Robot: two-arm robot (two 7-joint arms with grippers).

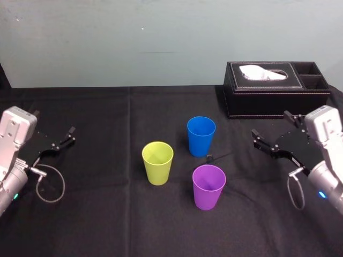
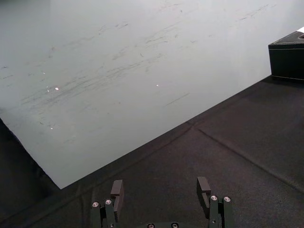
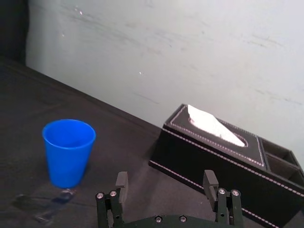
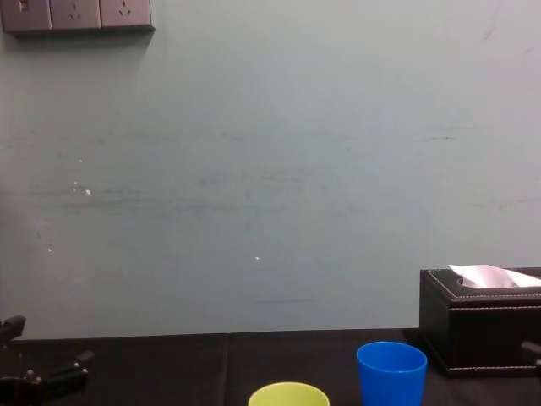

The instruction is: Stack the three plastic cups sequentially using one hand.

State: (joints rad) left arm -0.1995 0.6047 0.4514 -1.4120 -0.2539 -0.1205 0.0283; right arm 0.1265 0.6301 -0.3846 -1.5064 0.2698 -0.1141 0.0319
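This looks like a plain robotics lab or test room. The surface (image 1: 107,214) is draped in black cloth with fold creases and stands against a bare, scuffed pale green wall (image 4: 270,169) with a row of power sockets (image 4: 76,15) high up. An office-style black tissue box (image 1: 276,88) with side compartments sits at the back, and a robot's grey-white left arm (image 1: 12,128) and right arm (image 1: 327,126) flank the cloth.

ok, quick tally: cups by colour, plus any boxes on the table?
Blue cup: 1
Yellow-green cup: 1
Purple cup: 1
Black tissue box: 1
Total: 4 (3 cups, all upright and none stacked yet, and 1 box)
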